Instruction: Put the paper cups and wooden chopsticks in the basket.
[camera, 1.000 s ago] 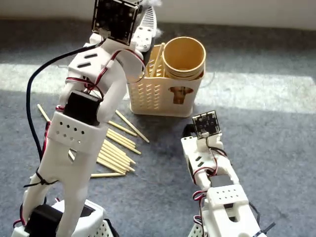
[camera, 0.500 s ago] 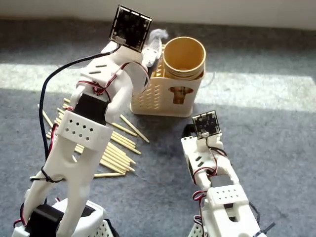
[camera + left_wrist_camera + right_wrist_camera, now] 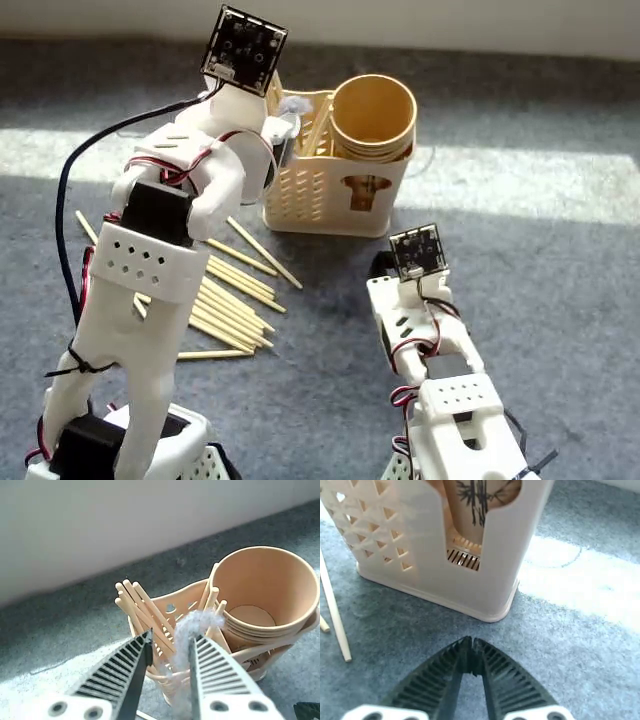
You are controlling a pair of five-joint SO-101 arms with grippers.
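Observation:
A cream basket [image 3: 312,196] stands on the grey carpet and holds stacked paper cups [image 3: 373,116] and several wooden chopsticks [image 3: 316,124]. My left gripper [image 3: 283,113] hangs over the basket's left rim. In the left wrist view this gripper [image 3: 170,639] is open with nothing but fluff between its fingers, just above the chopsticks [image 3: 144,608] leaning in the basket beside the cups [image 3: 265,592]. A tuft of white fluff [image 3: 192,625] clings to one finger. More chopsticks [image 3: 236,296] lie loose on the carpet beneath the left arm. My right gripper [image 3: 471,647] is shut and empty, low in front of the basket [image 3: 485,565].
A loose chopstick [image 3: 333,611] lies near the basket's corner in the right wrist view. A pale wall [image 3: 100,525] runs behind the basket. Open carpet [image 3: 540,270] stretches to the right of the right arm.
My left gripper has come down from above the basket's far side to its left rim. The right arm has not moved.

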